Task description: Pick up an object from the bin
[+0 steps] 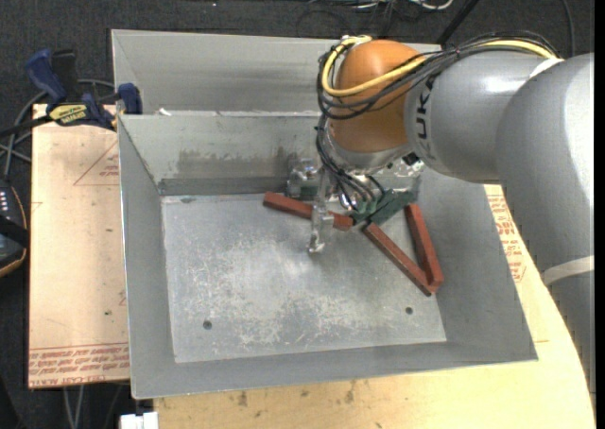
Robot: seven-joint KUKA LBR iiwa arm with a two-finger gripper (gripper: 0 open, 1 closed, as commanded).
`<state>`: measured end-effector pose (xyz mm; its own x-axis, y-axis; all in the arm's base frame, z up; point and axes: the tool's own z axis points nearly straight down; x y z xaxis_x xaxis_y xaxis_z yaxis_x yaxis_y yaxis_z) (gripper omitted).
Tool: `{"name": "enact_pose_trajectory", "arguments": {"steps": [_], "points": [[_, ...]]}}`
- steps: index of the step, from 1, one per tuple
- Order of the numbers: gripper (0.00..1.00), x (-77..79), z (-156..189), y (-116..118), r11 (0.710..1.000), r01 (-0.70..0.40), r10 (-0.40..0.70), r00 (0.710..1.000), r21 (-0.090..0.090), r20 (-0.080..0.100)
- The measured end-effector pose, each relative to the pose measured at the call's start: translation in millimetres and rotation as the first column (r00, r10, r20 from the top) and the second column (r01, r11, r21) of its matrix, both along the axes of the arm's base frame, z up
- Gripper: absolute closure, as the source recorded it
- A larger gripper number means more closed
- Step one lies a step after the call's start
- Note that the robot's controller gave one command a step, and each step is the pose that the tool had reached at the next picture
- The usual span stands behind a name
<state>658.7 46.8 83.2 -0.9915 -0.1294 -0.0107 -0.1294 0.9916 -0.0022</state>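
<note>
My gripper [317, 234] hangs low over the bin floor, a little back of the middle. Just behind it and to its right lies a red-brown thing made of long flat bars [416, 252]. Two of the bars meet in a V near the bin's right wall. A third bar [288, 204] runs out to the left, behind the gripper. A dark green part [394, 198] sits where the bars come together, partly hidden under the wrist. The gripper's tip stands just in front of the left bar, and I see nothing held in it.
The arm comes in from the right, and its orange dome and cables hide the back middle of the bin. Bare grey floor stretches to the left and front of the gripper. The sloping bin walls rise on all sides.
</note>
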Motion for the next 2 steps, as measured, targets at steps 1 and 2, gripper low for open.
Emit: {"name": "enact_pose_trajectory", "arguments": {"steps": [1, 2], "points": [[1.00, -3.5, -1.0, 4.2, 1.000, -0.004, 0.005, 1.000, 0.003, -0.008], [1.00, -38.8, 171.0, -16.5, 0.918, -0.397, 0.397, 0.918, -0.002, -0.001]]}}
